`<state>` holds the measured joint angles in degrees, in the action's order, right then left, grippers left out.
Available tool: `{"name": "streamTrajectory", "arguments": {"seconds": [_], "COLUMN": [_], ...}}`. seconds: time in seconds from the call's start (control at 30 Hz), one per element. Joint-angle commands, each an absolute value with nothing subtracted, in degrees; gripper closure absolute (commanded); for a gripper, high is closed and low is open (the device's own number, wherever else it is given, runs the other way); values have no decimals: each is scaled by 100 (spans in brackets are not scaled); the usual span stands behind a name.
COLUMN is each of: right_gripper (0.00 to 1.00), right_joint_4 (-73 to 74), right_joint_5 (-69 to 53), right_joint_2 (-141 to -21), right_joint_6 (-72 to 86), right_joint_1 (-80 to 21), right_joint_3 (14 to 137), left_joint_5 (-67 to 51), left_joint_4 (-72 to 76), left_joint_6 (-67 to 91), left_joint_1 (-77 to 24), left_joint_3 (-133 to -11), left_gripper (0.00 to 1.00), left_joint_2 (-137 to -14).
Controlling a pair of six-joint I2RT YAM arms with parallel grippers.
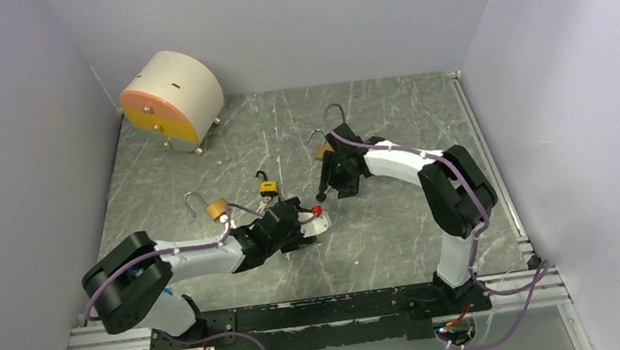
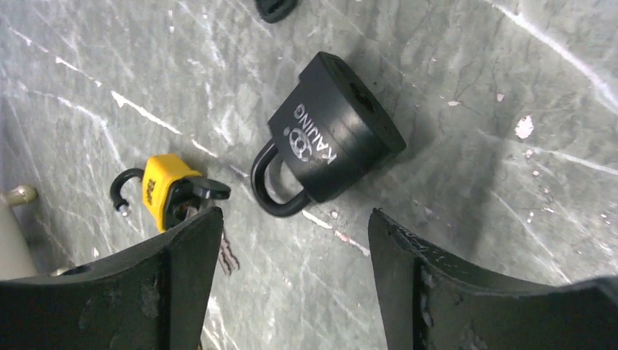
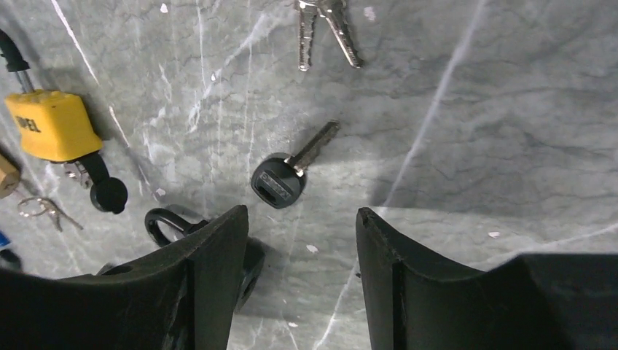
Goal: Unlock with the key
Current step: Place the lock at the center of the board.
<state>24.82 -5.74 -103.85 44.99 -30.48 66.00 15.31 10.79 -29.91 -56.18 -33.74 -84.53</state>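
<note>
Grey marbled table [image 1: 388, 113]: bears all items.
Round cabinet [image 1: 172, 98], white with orange and yellow fronts: far left corner.
Left gripper [image 2: 295, 226]: fingers spread, nothing between them.
Right gripper [image 3: 300, 219]: likewise spread and empty.
Black KAIJING padlock [image 2: 331, 135]: flat on table, shackle shut, just beyond left fingers.
Yellow padlock [image 2: 162, 186]: shackle open, inserted key [image 2: 208, 191] apparently in its keyhole.
Black-headed key [image 3: 280, 179]: loose on table, just ahead of right fingers.
Two silver keys [image 3: 324, 29]: farther off.
</note>
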Motion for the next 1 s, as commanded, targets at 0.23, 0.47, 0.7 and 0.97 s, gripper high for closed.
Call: {"name": "streamTrajectory", "arguments": {"seconds": [0.23, 0.47, 0.7, 0.97], "right_gripper": [40, 51, 82, 82], "right_joint_4": [3520, 3999, 3811, 2897], "right_joint_5": [1089, 1558, 1242, 925], "right_joint_2": [-11363, -11756, -11339, -10400], "right_joint_6": [4773, 4891, 4300, 3182], "right_joint_1": [-3749, -4081, -4142, -4092], "right_joint_3": [7808, 8064, 7523, 6459], "left_joint_5": [1908, 2986, 3812, 1561], "left_joint_4": [35, -1210, -3404, -2981], "left_joint_6": [-798, 1532, 4620, 4924], "left_joint_1": [-5643, -5634, -5567, -5249], "left_joint_3": [-3243, -3740, -4493, -4413], "left_gripper": [6, 6, 5, 5], "left_joint_2": [-6147, -5480, -5266, -5212]}}
